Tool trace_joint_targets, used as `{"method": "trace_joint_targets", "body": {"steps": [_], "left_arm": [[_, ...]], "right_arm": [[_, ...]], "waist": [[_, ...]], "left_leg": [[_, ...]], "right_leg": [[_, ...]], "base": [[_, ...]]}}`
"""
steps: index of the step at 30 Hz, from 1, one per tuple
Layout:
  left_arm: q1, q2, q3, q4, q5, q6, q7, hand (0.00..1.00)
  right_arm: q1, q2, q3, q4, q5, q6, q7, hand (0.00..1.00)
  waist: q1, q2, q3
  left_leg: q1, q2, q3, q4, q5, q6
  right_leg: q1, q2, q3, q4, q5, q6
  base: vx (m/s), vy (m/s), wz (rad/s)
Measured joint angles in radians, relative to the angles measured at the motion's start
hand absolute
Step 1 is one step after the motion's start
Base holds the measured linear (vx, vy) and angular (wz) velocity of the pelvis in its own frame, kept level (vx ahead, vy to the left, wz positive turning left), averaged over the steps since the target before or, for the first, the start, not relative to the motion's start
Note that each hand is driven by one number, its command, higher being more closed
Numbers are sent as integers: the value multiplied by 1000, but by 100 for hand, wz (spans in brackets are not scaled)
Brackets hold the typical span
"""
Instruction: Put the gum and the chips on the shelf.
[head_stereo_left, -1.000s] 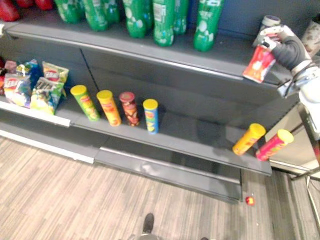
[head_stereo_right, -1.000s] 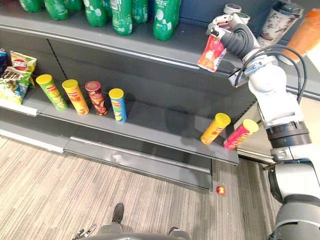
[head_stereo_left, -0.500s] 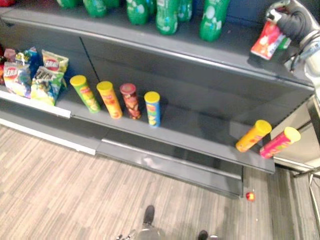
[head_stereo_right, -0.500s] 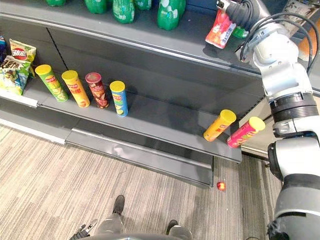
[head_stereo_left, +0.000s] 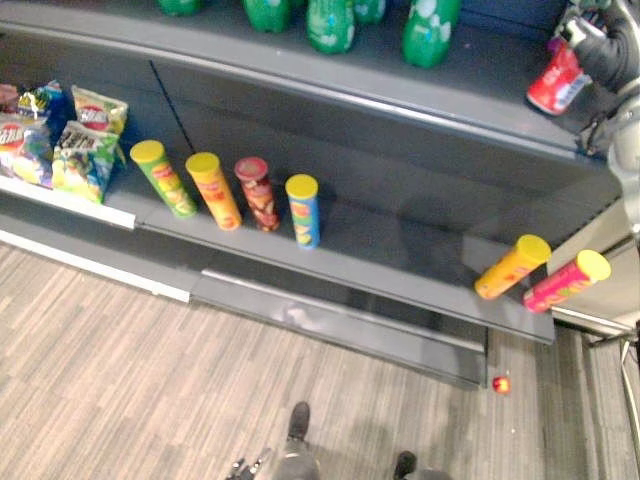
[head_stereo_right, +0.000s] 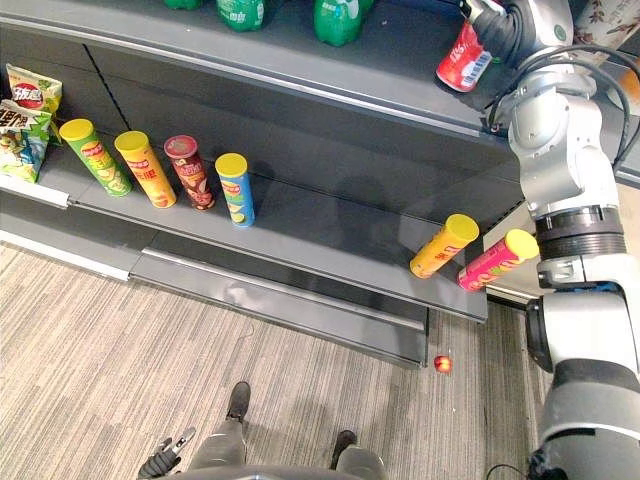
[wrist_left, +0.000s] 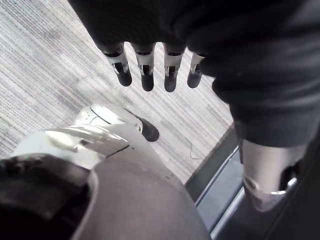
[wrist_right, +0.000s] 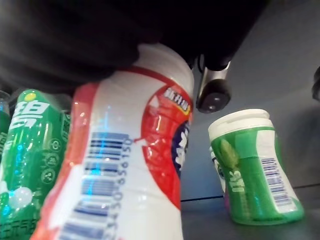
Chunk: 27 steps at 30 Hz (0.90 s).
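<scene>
The grey metal shelf (head_stereo_left: 400, 262) has three smooth tiers. An orange chip tube (head_stereo_left: 512, 267) and a pink chip tube (head_stereo_left: 566, 281), both yellow-lidded cylinders, sit at the middle tier's right end. The right robot hand (head_stereo_right: 508, 24) grips a glossy red-and-white gum bottle (head_stereo_right: 465, 60) at the upper tier, near a squat green gum jar (wrist_right: 255, 170). The left robot hand (wrist_left: 146, 72) hangs slack-fingered over the striped floor (wrist_left: 45, 75).

The upper shelf (head_stereo_right: 400, 72) lies bare between the green bottles (head_stereo_right: 335, 15) and the green gum jar (wrist_right: 255, 167).
</scene>
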Motion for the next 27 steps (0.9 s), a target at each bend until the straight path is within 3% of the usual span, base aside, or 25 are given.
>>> {"method": "trace_joint_targets", "body": {"steps": [1,2,27], "left_arm": [[0,0,0,0,4,0,0,0],[0,0,0,1,4,0,0,0],[7,4,16,2,46,1,3,0]], "right_arm": [[12,0,-10,-8,-10,0,-1,100],[25,0,-15,-15,-13,1,-3,0],[58,7,11,-143,-30,-15,-1,0]], "waist": [[0,0,0],[0,0,0],[-12,-9,-5]], "left_leg": [[1,0,0,0,0,-1],[1,0,-1,0,-3,-4],[35,21,11,0,1,-4]], "right_leg": [[0,0,0,2,0,0],[0,0,0,4,-1,-2],[27,19,14,-10,0,-8]], "base": [[-50,6,2],[-47,4,1],[-3,-4,-1]]}}
